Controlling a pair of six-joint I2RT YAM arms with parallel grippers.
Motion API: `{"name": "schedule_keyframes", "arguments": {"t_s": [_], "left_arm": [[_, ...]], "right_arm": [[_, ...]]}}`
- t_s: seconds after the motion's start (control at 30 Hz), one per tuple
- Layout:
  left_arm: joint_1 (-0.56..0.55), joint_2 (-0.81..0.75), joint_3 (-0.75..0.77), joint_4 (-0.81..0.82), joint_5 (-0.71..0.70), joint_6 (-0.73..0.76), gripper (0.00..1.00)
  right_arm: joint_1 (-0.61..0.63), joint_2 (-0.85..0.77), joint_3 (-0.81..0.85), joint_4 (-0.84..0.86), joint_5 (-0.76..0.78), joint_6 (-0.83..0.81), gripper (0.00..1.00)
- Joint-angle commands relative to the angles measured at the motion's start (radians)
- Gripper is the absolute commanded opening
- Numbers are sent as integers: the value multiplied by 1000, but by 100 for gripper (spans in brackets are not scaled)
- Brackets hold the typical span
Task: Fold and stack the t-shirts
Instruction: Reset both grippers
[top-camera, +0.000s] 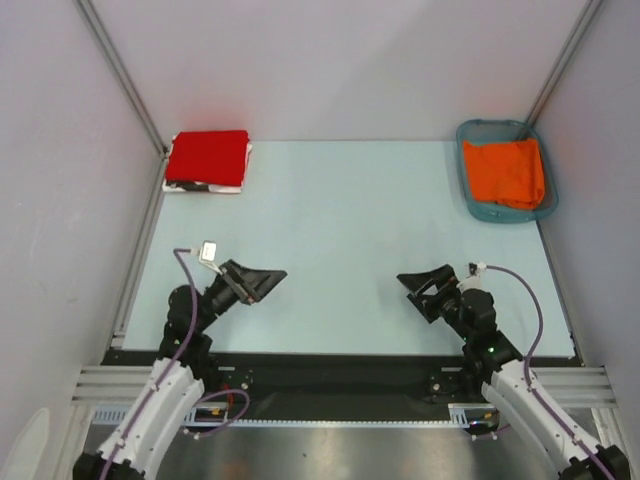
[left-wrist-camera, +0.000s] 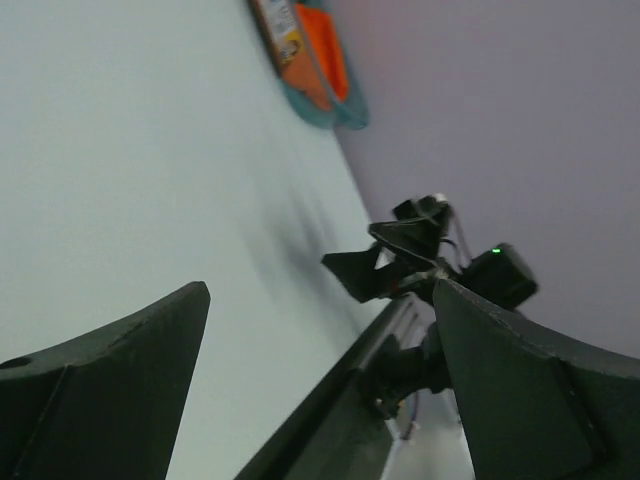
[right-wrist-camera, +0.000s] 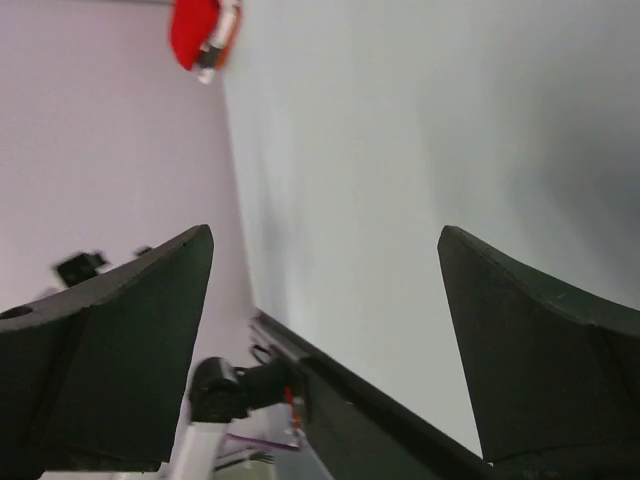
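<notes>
Both your pincers are wide open with nothing in them. The left pincer and right pincer sit above the near part of the table, tips pointing at each other.

The red shirt is folded and lying on top of the white shirt in the far left corner, well apart from both arms. That stack is far and slightly left of the left pincer, so your left arm is nearer. Its long axis runs left to right along the far edge; can't tell which end the collar is.

Far right, a basket holds a bunched orange cloth, farther out and to the right of the right pincer. If that's another tee, I'd guess the right arm's next.
</notes>
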Motion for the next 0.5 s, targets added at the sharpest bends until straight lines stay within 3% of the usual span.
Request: {"name": "schedule_keyframes", "arguments": {"t_s": [0.0,0.1,0.17,0.27,0.33,0.47], "left_arm": [[-2,-232,-153,214,15,-304,100],[-3,-497,-322,240,8,-459,100],[-2,-677,-367,132,34,-517,100],[-5,-599,-376,248,134,-545,100],[-5,-585,-389,368,145,-604,100],[-6,-596,-396,449,130,-683,100]], "right_arm": [[-27,-154,-114,53,-50,241,100],[-36,-287,-151,-57,-81,263,100],[-39,-332,-151,-120,-115,235,100],[-43,-352,-149,-172,-172,247,100],[-47,-320,-149,-165,-222,244,100],[-46,-277,-151,-105,-325,243,100]]}}
